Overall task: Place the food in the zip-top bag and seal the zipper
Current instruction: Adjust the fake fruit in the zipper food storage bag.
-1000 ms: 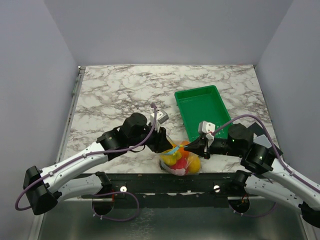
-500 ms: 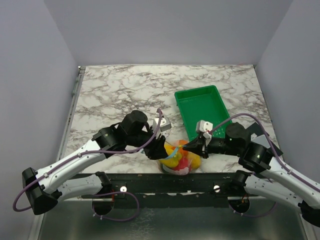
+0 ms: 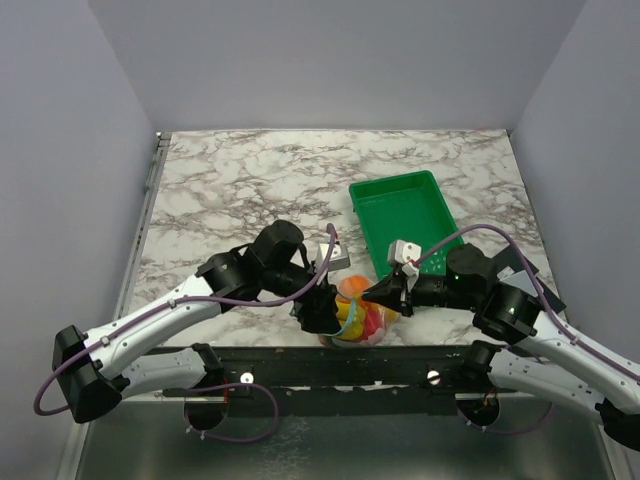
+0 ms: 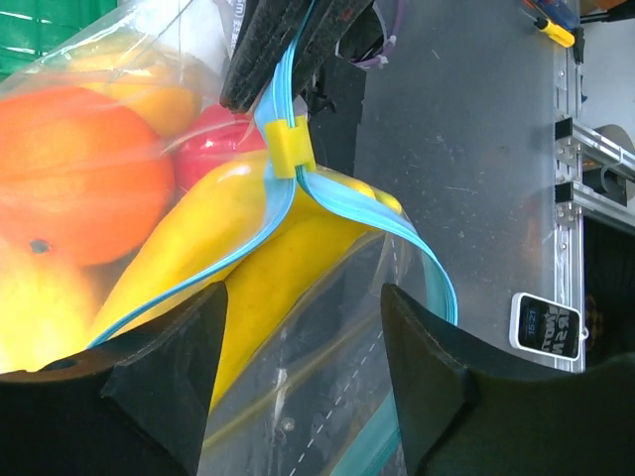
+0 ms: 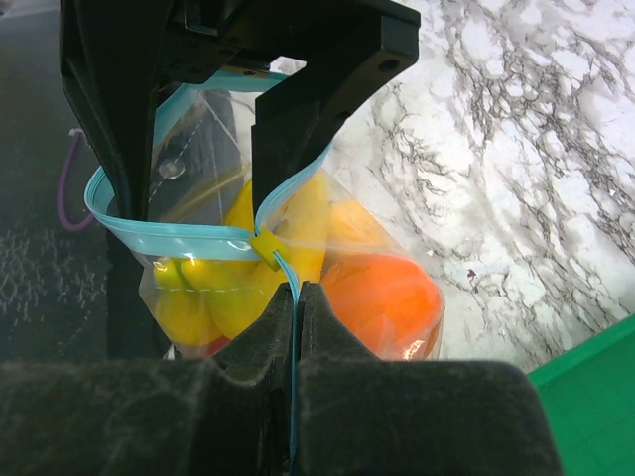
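Since the frame a second earlier, the left arm [image 3: 240, 280] had swung toward the near edge of the bench [image 3: 230, 190]. The left jaws had also gone from nearly together to wide apart, and they now stood open around the mouth end of the zip-top bag [image 3: 362, 322], clamped on nothing. The right jaws were shut on the zipper [image 5: 169, 241], pinching the closed end of the blue strip.

The bag sat at the near edge of the bench between the two sets of jaws. All the food we could see was already inside it: an orange fruit [image 4: 69, 169], a red one [image 4: 213, 149] and the banana bunch [image 4: 308, 258]. From the right jaws to the yellow slider [image 4: 289, 149] the strip ran as one line. Past the slider its two halves split into an open loop, so we judged the seal only partly made.

To finish well, we thought the left jaws should close on the slider, or on the strip just past it. They should then draw straight away from the right jaws while those held the strip taut. A pull off that line would likely twist the soft mouth.

The banana bunch bulged just under the open loop and could catch between the halves. The green tray [image 3: 400, 205] lay just behind the right jaws, near the bag but apart from it. The bench edge left little room on the near side.
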You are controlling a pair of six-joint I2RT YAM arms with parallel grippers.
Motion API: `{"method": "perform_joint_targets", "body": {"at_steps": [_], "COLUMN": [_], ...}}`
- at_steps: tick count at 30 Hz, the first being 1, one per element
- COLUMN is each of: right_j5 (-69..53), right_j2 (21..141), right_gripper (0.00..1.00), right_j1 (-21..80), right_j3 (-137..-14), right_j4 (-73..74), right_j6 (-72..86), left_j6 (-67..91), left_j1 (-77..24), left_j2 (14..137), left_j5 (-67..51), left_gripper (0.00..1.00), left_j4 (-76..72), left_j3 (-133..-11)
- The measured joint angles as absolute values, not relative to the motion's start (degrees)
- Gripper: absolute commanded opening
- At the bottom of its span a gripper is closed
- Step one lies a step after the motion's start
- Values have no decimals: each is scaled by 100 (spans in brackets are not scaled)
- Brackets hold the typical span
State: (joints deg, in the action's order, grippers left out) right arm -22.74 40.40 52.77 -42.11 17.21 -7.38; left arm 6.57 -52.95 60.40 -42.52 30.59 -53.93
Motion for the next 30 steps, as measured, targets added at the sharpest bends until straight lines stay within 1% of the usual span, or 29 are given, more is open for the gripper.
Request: {"method": "perform_joint_targets", "body": {"at_steps": [5,7,8,17,30], "right_j5": [-2274,-2250,-2235,-2163,-2161], "right_j2": [4038,4034,4034,4064,4235], "right_gripper": [1,1,1,1,1], "right_j1": [5277,5277,5277,5277,5277], "right_j3": [-4211,-4211,-4211,-4211,-4211], "right_j4": [1717,1712,1712,1669,1549], "right_j6": [-701,-683,-663,-556,-454], "left_j6": [613,604,593,591,1153], "left_j1": [-5288,-5288,-5288,-5290,-5295], "left_j2": [6088,6088,6086,6018,5852], "left_j5": [-4187,-4093,-4023,-3553,-3516], "left_gripper": [78,84,84,85,86], "left_j4": [2899,2805,2738,2211,1144], "left_j3": [-5387,-5387,-5387,-5212,-4580]}}
